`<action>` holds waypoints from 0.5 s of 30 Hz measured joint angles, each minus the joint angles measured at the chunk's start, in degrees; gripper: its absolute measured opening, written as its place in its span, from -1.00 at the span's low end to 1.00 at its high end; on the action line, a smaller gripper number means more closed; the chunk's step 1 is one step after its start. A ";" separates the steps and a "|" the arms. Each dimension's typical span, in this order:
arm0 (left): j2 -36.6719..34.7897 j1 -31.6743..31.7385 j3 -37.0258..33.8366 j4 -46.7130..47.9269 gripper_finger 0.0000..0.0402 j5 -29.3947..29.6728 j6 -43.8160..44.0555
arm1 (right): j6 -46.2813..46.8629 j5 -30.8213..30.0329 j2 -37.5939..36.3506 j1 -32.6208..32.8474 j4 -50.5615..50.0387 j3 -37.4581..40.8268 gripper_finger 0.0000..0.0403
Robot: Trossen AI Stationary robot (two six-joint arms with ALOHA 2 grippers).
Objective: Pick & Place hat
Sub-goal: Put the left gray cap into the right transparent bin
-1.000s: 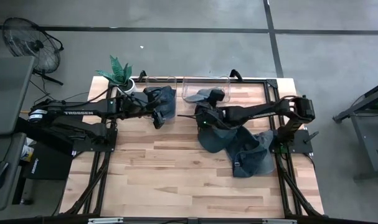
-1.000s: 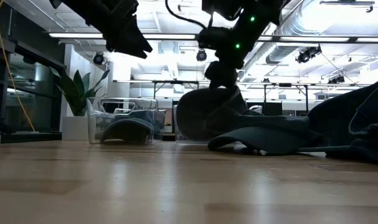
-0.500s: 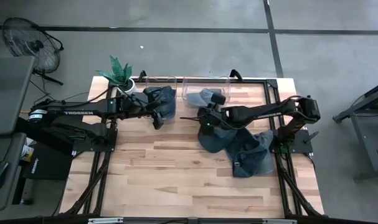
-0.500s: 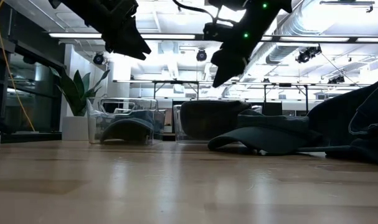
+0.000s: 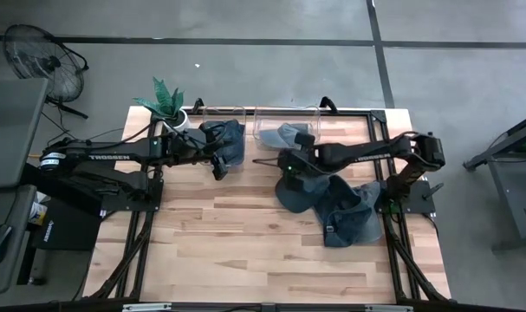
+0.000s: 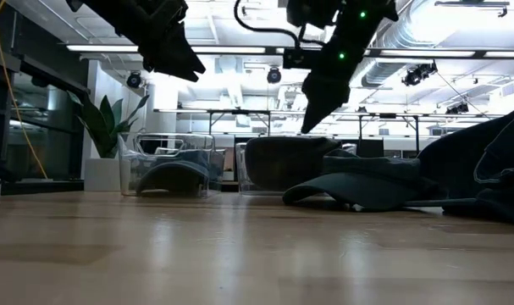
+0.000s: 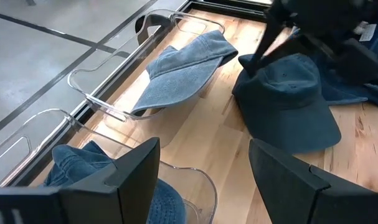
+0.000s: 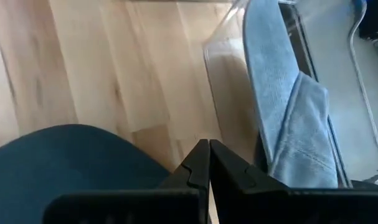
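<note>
A light blue hat (image 8: 288,106) lies in the right clear bin (image 5: 284,128) at the table's far edge, also seen in the left wrist view (image 7: 182,68). My right gripper (image 8: 208,165) hangs shut and empty above the table, just near of that bin (image 6: 309,123), over the edge of a dark blue hat (image 8: 64,155). That hat (image 5: 299,189) lies flat on the wood. My left gripper (image 7: 204,180) hovers open above the left clear bin (image 5: 221,130), which holds another blue hat (image 7: 83,174).
More dark blue hats (image 5: 349,217) lie heaped on the table's right side. A potted plant (image 5: 165,102) stands at the far left corner. Bare wood (image 5: 228,243) covers the near half of the table.
My right gripper has moved away from the hat in the right bin, come down a little toward the table's near edge, and shut with nothing in it. The hat has sunk lower and flatter into the bin.
</note>
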State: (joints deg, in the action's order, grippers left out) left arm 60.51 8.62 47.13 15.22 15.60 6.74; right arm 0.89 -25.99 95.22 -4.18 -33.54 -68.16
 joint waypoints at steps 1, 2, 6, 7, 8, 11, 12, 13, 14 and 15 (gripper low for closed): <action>0.00 0.00 0.00 0.00 0.20 0.02 0.00 | -0.57 0.76 0.00 -0.75 0.22 0.00 -0.99; 0.00 0.00 0.00 0.00 0.20 0.02 0.00 | -0.91 1.37 0.01 -1.45 0.35 0.00 -0.99; 0.00 0.00 0.00 0.00 0.20 0.02 0.00 | -2.50 3.35 0.02 -4.45 0.37 0.00 -1.00; 0.00 0.00 0.00 0.00 0.20 0.02 0.00 | -2.69 3.60 0.02 -5.24 0.39 0.00 -1.00; 0.00 0.00 0.00 0.00 0.20 0.02 0.00 | -2.92 3.70 0.02 -5.94 0.50 0.00 -1.00; 0.00 0.00 0.00 0.00 0.20 0.02 0.00 | -4.04 3.97 0.02 -7.77 1.25 0.00 -1.00; 0.00 0.00 0.00 0.00 0.20 0.02 0.00 | -4.52 4.71 0.02 -8.40 1.64 0.00 -1.00; 0.00 0.00 0.00 0.00 0.20 0.02 0.00 | -4.80 5.79 0.02 -9.03 2.10 0.00 -1.00; 0.00 0.00 0.00 0.00 0.20 0.02 0.00 | -4.86 6.85 0.03 -9.66 2.51 0.00 -1.00; 0.00 0.00 0.00 0.00 0.20 0.02 0.00 | -4.90 7.65 0.04 -10.23 2.84 0.00 -1.00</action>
State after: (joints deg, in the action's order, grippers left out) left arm 60.51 8.62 47.13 15.22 15.62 6.74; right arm -4.02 -18.35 95.26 -14.41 -30.70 -68.16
